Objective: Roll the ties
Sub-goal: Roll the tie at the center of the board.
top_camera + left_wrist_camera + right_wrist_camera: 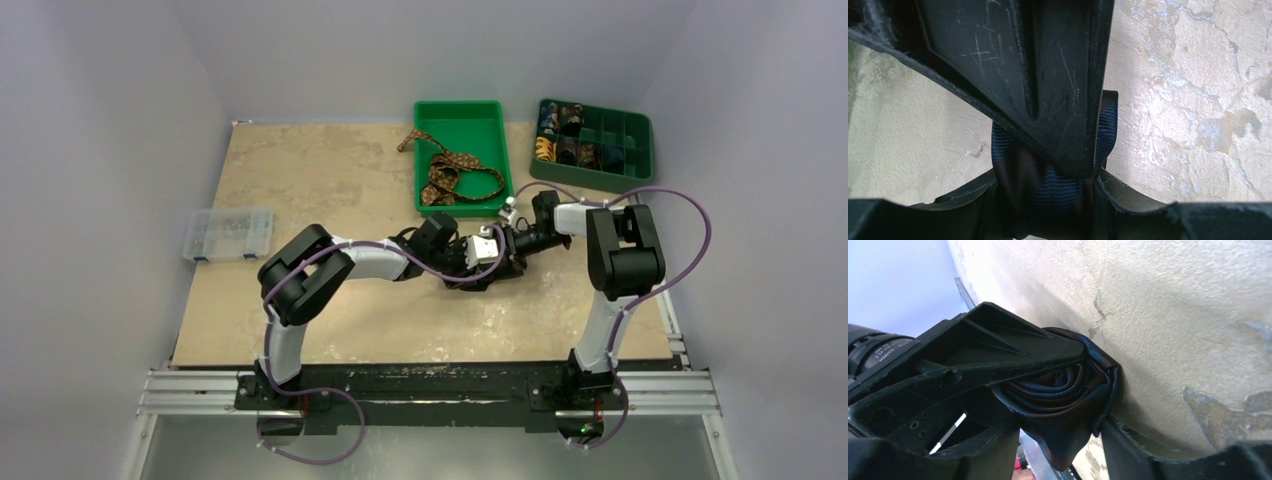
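Left arm (300,285) rises from its base, bends at the elbow and reaches right. Right arm (622,250) stands upright and folds left, so both wrists meet nose to nose at centre. Left gripper (1048,192) has its jaws clamped on the rolled navy tie (1058,390); right gripper (1063,437) has a finger on either side of the same coil, grip not determinable.

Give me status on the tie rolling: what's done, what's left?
Done: several rolled ties sit in the compartment box. In hand: the navy tie is a coil, clamped in the left gripper, with the right gripper around it; not boxed yet. Left: the brown tie lies unrolled, draped over the green tray's edge.
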